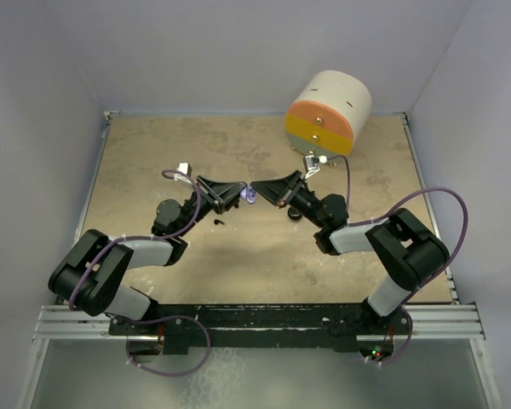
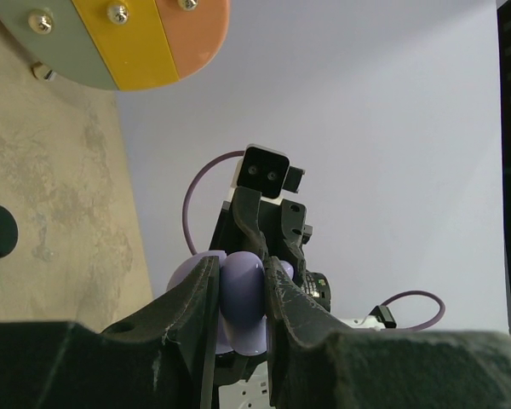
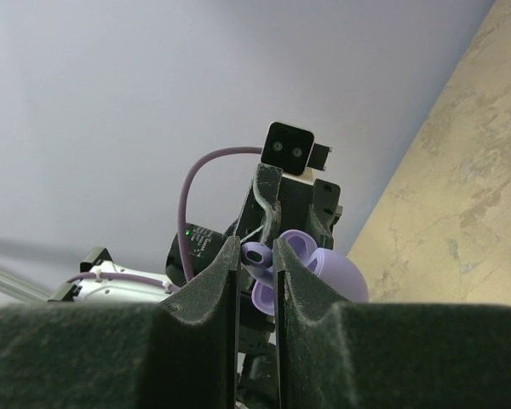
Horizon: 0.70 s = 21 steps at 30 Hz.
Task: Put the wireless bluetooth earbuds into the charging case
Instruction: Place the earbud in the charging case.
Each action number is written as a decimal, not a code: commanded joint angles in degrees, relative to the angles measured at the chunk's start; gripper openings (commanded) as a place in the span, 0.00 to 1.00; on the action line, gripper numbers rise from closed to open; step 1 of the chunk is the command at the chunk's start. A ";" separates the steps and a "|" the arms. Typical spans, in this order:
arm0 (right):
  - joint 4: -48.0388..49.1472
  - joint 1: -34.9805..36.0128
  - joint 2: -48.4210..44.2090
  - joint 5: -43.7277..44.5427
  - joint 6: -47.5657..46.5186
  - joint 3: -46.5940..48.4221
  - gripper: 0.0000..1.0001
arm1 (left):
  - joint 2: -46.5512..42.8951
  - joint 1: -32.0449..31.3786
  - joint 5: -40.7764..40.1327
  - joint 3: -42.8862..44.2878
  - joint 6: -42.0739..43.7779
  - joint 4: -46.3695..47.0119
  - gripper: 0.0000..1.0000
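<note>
Aligning matters: the right tool (image 3: 256, 248), pinching a lavender earbud (image 3: 263, 296), must square to the lavender case (image 2: 243, 300) the left tool (image 2: 241, 266) pinches.

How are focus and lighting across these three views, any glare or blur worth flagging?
Top external: soft, even light, no glare, only faint shadows on the table. Left wrist: the left pincer is dark and soft near the lens, while the lavender case it grips is reasonably sharp. Right wrist: same dark foreground, but the lavender earbud in the right pincer reads clearly.

lavender earbud (image 3: 262, 294) — pinched in right hand (image 3: 256, 251) | lavender case (image 2: 241, 311) — clamped in left hand (image 2: 240, 268)
</note>
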 commanded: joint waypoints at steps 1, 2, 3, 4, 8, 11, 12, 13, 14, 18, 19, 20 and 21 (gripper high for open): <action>1.63 -0.05 0.64 0.33 0.08 0.88 0.00 | -2.54 -0.53 -0.32 0.46 -0.58 4.59 0.00; 1.61 -0.05 0.64 0.33 0.12 0.84 0.00 | -2.57 -0.51 -0.36 0.35 -0.60 4.64 0.00; 1.60 -0.07 0.64 0.33 0.12 0.88 0.00 | -2.58 -0.53 -0.34 0.40 -0.64 4.60 0.00; 1.56 -0.10 0.64 0.33 0.08 0.87 0.00 | -2.62 -0.51 -0.39 0.35 -0.71 4.59 0.00; 1.56 -0.21 0.47 0.49 0.16 0.53 0.00 | -2.93 -0.71 -0.48 0.18 -0.72 4.52 0.00; 1.61 -0.29 0.38 0.59 0.25 0.53 0.00 | -3.10 -0.69 -0.49 -0.14 -0.63 4.35 0.00; 1.63 -0.36 0.38 0.59 0.30 0.54 0.00 | -3.19 -0.75 -0.51 -0.30 -0.63 4.33 0.00; 1.67 -0.38 0.38 0.51 0.32 0.57 0.00 | -3.14 -0.77 -0.56 -0.48 -0.60 4.41 0.00; 1.69 -0.39 0.38 0.50 0.30 0.75 0.00 | -3.14 -0.77 -0.64 -0.61 -0.65 4.42 0.00; 1.60 -0.40 0.38 0.42 0.25 0.76 0.00 | -3.27 -0.77 -0.79 -0.83 -0.71 4.76 0.00; 1.65 -0.40 0.38 0.36 0.27 0.64 0.00 | -3.28 -0.77 -0.84 -0.73 -0.67 4.77 0.00; 1.75 -0.40 0.38 0.34 0.25 0.45 0.00 | -3.22 -0.77 -0.99 -0.61 -0.81 4.76 0.00; 1.82 -0.45 0.34 0.33 0.32 0.31 0.00 | -3.28 -0.82 -1.06 -0.44 -0.82 4.69 0.00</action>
